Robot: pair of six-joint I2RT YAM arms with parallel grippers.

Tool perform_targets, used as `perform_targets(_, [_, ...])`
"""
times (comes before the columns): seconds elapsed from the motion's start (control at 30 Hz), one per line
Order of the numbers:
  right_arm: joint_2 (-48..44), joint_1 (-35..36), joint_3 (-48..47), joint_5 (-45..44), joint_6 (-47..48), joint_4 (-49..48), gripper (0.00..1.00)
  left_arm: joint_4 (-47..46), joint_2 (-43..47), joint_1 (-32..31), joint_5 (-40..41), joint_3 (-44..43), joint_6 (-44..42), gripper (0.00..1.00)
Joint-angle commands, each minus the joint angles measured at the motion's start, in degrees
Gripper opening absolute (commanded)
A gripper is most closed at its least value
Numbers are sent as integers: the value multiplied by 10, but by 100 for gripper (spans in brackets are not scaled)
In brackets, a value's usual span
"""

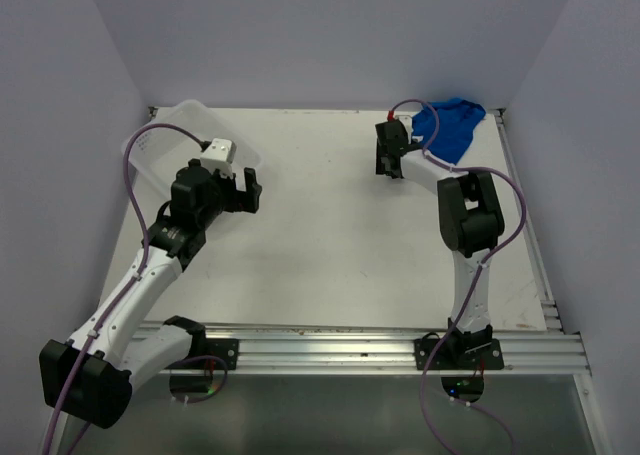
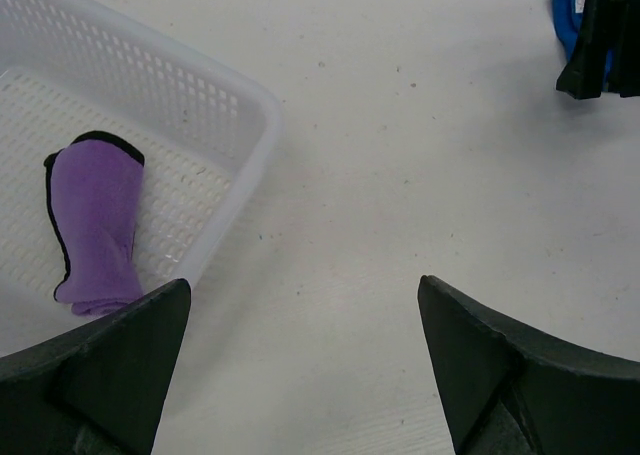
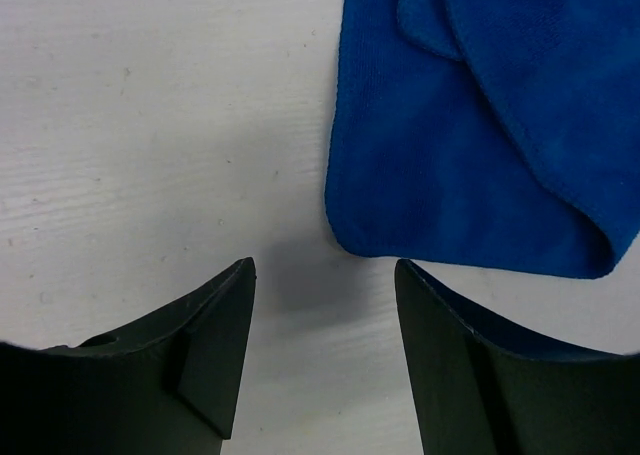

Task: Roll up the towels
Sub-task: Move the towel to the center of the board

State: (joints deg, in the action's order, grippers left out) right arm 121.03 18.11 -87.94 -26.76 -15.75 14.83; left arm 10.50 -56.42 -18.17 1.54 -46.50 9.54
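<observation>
Hovering beside the towels

Left gripper point(image 2: 305, 295) hangs, fingers spread wide, beside the basket point(image 2: 255, 125) holding the rolled purple towel point(image 2: 95, 225). Farther back, right gripper point(image 3: 325, 265), fingers apart and empty, sits just beside the crumpled blue towel point(image 3: 470, 155) at the far right of the table point(image 1: 320, 235).

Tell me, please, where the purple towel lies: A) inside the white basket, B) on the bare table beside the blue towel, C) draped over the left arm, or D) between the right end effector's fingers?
A: the left wrist view shows the purple towel lying on the perforated floor of the basket, inside its walls.
</observation>
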Motion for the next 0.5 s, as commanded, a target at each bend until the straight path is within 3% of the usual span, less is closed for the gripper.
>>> perform_targets(0.0, [24, -19, -50, 22, 14, 25, 62, -14, -11, -7, -12, -21, 10, 100])
perform_targets(0.27, [82, -51, -137, 113, 6, 100, 54, 0, -39, -12, -23, -33, 3, 100])
perform_targets(0.47, [105, -51, -163, 154, 24, 131, 19, 13, -40, -12, -2, -38, -2, 100])
